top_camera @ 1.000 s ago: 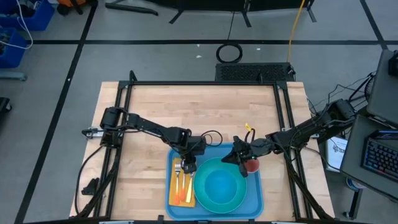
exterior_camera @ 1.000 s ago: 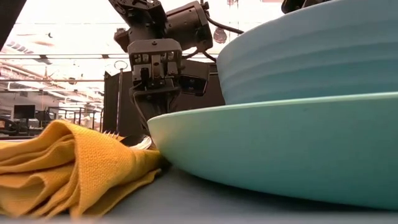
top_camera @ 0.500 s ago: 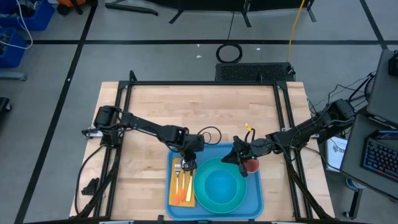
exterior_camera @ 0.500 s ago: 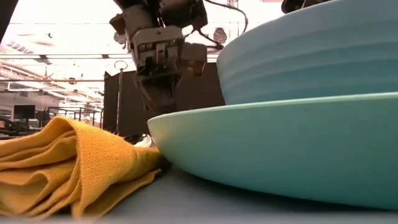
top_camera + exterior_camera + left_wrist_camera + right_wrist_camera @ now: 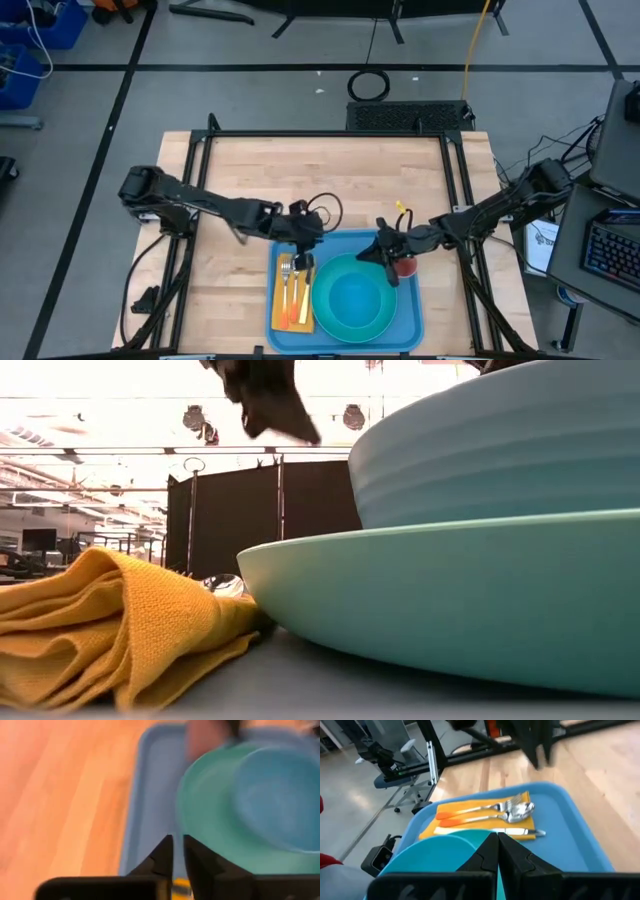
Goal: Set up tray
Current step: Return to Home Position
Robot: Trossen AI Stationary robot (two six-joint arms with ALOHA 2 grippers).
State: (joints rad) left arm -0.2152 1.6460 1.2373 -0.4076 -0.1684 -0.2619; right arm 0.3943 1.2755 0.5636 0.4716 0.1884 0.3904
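The blue tray [image 5: 411, 312] lies at the table's near edge. On it a yellow-orange napkin [image 5: 280, 318] carries an orange-handled fork and spoon [image 5: 485, 811] and a knife [image 5: 490, 832]. Beside the napkin a blue bowl [image 5: 500, 440] sits on a turquoise plate [image 5: 352, 300]. A red cup [image 5: 404, 265] stands at the tray's far right. My left gripper [image 5: 303, 243] hangs slightly open above the tray's far left corner, over the napkin's far end; it also shows in the left wrist view [image 5: 178, 857]. My right gripper [image 5: 496, 851] is shut by the plate's far rim, next to the cup.
Bare wooden table [image 5: 320, 180] spreads on the far side of the tray and to its left. A black frame [image 5: 330, 135] borders the table. A loose cable loop [image 5: 325, 208] hangs from the left arm near the tray's far edge.
My left gripper has risen from just above the cutlery on the napkin and drawn back toward the table's far-left, leaving the low view almost entirely through its top. The left arm's base joint has swung toward the table's left. Nothing on the tray has moved.
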